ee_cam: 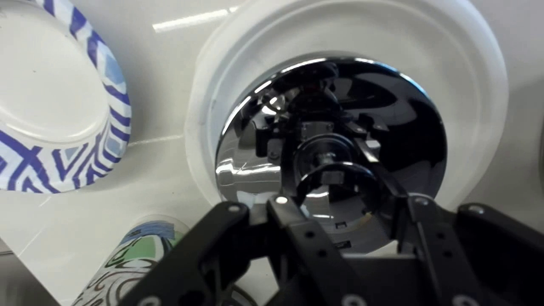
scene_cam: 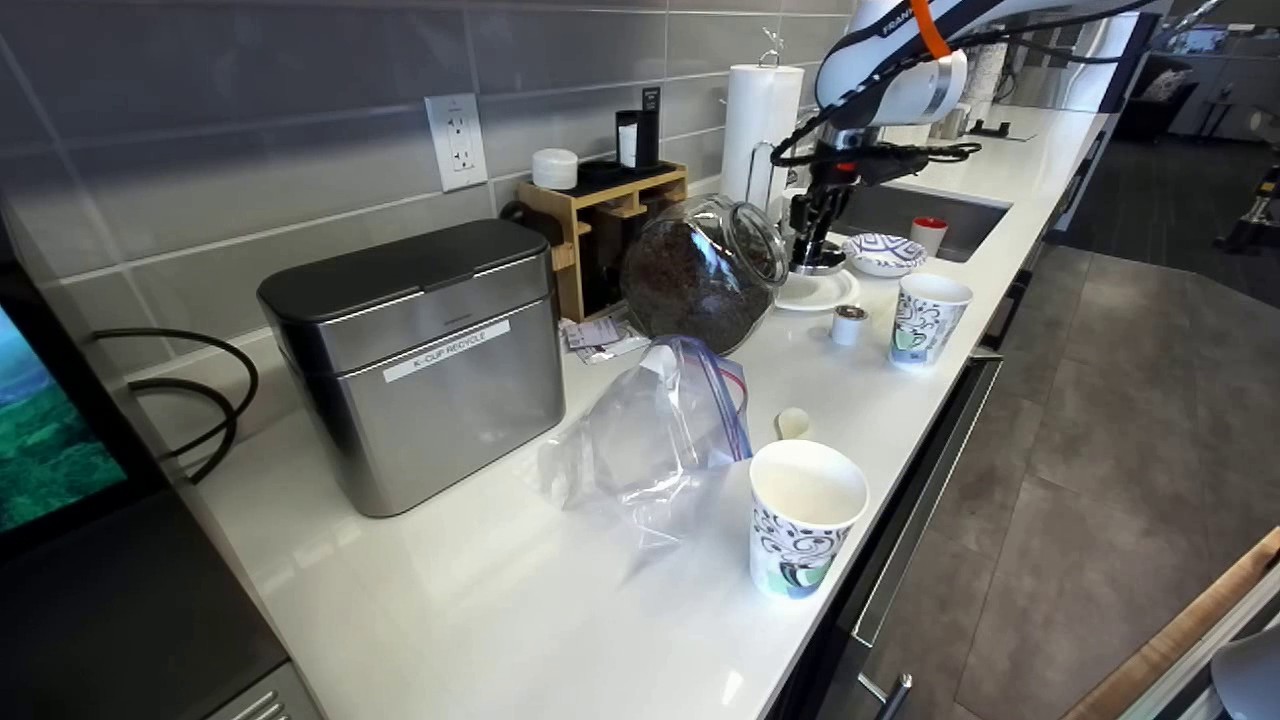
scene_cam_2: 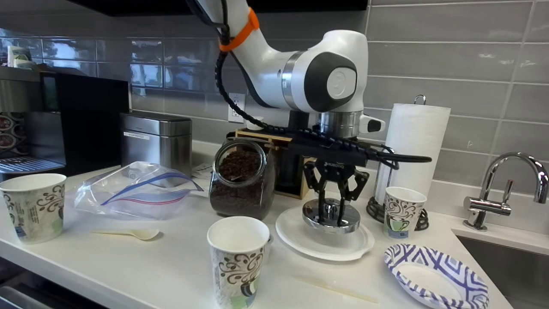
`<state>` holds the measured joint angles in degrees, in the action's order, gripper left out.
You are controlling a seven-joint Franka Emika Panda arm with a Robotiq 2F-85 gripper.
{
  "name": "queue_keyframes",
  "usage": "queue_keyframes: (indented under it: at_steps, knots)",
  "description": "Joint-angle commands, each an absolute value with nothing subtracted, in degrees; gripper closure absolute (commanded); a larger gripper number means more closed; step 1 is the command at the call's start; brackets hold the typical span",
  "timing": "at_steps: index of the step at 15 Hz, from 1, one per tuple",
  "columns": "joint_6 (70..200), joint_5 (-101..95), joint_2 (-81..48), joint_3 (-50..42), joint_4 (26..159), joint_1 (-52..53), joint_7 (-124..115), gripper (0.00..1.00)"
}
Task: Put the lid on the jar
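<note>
You have the gripper (scene_cam_2: pixel 331 218) clamped on the knob (scene_cam_2: pixel 331 206) of the lid (ee_cam: pixel 331 106), presumably to keep its rim free for seating. Right of centre in an exterior view, it is over the white plate (scene_cam_2: pixel 294 238), contact unclear. The jar (scene_cam_2: pixel 242 197) stands left of centre there, mouth slanted, so you'll probably need to tilt the lid.

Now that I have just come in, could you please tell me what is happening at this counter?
A Franka arm has hold of a chrome lid: its gripper is closed on the knob, over a white plate. Whether the lid touches the plate, I cannot tell. The glass jar, which the lid is probably meant for, stands nearby with its slanted mouth uncovered.
</note>
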<state>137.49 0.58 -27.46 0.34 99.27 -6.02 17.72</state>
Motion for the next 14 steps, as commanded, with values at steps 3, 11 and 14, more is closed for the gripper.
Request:
queue_keyframes:
  at_steps: [3,11,14]
  knots:
    - [143.44,1.49,-15.47,0.61,112.72,-6.39,16.73,0.79]
    - [157.34,7.06,0.17,2.06,130.38,-4.99,19.08,0.79]
    - [161.65,11.35,4.36,2.32,135.48,-2.85,20.24,0.79]
